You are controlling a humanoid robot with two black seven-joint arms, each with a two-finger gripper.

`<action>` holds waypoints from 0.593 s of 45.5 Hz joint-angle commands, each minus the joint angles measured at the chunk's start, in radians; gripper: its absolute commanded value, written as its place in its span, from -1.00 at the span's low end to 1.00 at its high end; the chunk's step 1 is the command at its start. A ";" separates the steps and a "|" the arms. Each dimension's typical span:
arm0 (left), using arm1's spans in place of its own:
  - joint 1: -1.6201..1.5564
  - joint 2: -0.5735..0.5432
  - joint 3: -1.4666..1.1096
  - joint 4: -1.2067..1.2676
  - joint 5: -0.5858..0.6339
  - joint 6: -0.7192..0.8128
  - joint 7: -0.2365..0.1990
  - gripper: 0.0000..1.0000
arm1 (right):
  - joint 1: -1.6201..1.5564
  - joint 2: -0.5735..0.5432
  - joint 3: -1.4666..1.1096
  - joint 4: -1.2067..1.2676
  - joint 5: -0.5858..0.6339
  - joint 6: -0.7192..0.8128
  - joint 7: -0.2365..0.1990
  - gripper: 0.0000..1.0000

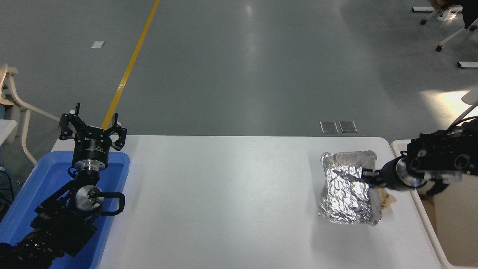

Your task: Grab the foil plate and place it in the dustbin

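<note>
The right gripper is clamped on the plate rim near the table's right edge; the bin drop remains.

Foil plate: shiny, crinkled, rectangular, with raised rim; held open side up in the air near the table's right edge, long axis running from far to near, its right rim pinched. Dustbin: cream, thick rounded rim, stood just beyond the table's right edge, mostly hidden.

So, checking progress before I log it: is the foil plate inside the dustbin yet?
No, the foil plate is over the white table, gripped by the right pincer.
</note>
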 commanded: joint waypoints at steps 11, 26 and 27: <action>0.000 0.001 0.000 0.000 0.000 0.000 -0.001 0.98 | 0.322 -0.013 -0.098 0.032 -0.021 0.203 -0.002 -1.00; 0.000 -0.001 0.000 0.000 0.000 0.000 -0.001 0.98 | 0.265 -0.187 -0.239 -0.201 -0.283 0.186 0.016 -1.00; 0.000 -0.001 0.000 0.000 0.000 0.000 -0.001 0.98 | 0.241 -0.210 -0.237 -0.236 -0.301 0.185 0.019 -1.00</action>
